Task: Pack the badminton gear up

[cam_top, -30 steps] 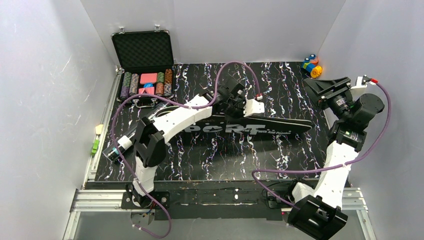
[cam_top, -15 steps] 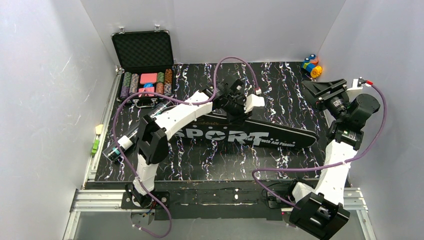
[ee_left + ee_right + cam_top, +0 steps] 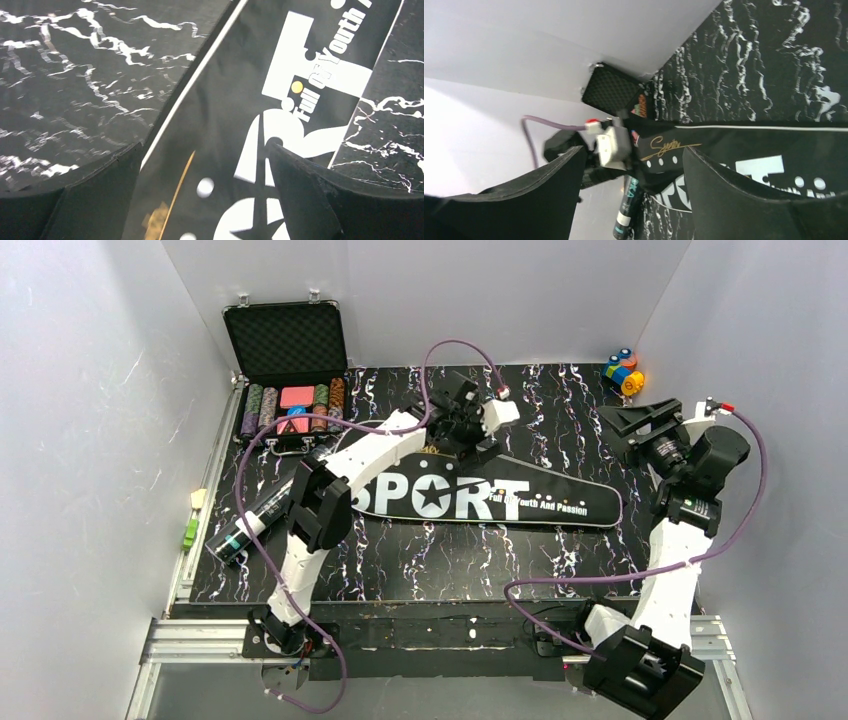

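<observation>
Judging by the layout, the packing stands at the bag stage. Nearest the arm bases, the front strip of the table (image 3: 450,560) offers open room. At the near left edge the dark tube (image 3: 255,522) lies slanted, apart from the bag, its far end close by the left arm's elbow. The black bag (image 3: 480,498) lies flat across mid-table, "SPORT" lettering up, wide end left, narrow end right. No racket or shuttlecock shows; whether they are inside cannot be told.

The left gripper (image 3: 205,165) hangs over the bag's far edge, jaws wide apart, nothing between them. The right gripper (image 3: 640,420) hovers beyond the narrow end, jaws apart, empty.

The next move probably calls for fetching the tube, the left arm being closer.

Farther back, the poker chip case (image 3: 288,345) crowds the left corner and the toy blocks (image 3: 624,370) the right. Walls close in on three sides.
</observation>
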`<state>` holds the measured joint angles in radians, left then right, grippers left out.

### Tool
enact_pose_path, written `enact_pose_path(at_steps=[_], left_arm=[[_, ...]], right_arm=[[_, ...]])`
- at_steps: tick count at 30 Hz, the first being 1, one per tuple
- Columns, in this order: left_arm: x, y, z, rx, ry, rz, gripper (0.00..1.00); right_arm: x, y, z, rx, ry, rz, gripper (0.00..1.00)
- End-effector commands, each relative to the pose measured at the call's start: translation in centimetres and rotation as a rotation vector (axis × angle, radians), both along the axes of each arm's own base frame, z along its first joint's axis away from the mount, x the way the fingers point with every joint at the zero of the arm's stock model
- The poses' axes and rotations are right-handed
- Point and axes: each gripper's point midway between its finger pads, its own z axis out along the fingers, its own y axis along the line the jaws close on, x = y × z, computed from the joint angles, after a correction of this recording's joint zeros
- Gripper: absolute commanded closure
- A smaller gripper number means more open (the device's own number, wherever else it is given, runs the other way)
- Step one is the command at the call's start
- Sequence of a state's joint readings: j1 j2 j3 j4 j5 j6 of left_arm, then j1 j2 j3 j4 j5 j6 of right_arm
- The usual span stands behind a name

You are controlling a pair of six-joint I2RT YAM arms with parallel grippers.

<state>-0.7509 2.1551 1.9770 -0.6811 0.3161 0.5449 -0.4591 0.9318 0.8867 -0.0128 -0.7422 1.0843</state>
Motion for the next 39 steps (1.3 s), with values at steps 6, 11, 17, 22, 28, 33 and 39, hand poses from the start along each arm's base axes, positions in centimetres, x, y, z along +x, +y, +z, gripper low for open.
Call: enact_pose_path(at_steps=[6, 11, 17, 22, 28, 33, 39], left_arm=[[4.1, 8.8, 14.3, -0.211, -0.113, 0.388, 0.02], [3.8, 17.6, 15.9, -0.331, -0.019, 0.597, 0.02], [2.1, 26.6, 13.2, -0.422, -0.009, 0.782, 0.02], [2.1, 33.0, 8.4, -0.446, 0.002, 0.965, 0.02], [2.0, 38.2, 1.0, -0.386, 0.026, 1.108, 0.02], [1.8, 39.5, -1.6, -0.423, -0.055, 1.098, 0.02], [1.1, 39.7, -1.0, -0.533, -0.23, 1.078, 0.02]], right_arm=[[1.6, 1.4, -2.1, -0.371, 0.134, -0.019, 0.16], [2.5, 2.9, -4.4, -0.603, 0.145, -0.052, 0.14], [2.8, 3.6, -5.8, -0.753, -0.048, -0.089, 0.13], [2.6, 1.5, -8.0, -0.892, -0.059, -0.16, 0.12], [3.2, -0.9, -11.4, -1.018, -0.088, -0.275, 0.12], [3.7, -3.0, -16.4, -1.06, -0.029, -0.376, 0.11], [2.8, -5.3, -19.4, -1.082, 0.007, -0.503, 0.11]])
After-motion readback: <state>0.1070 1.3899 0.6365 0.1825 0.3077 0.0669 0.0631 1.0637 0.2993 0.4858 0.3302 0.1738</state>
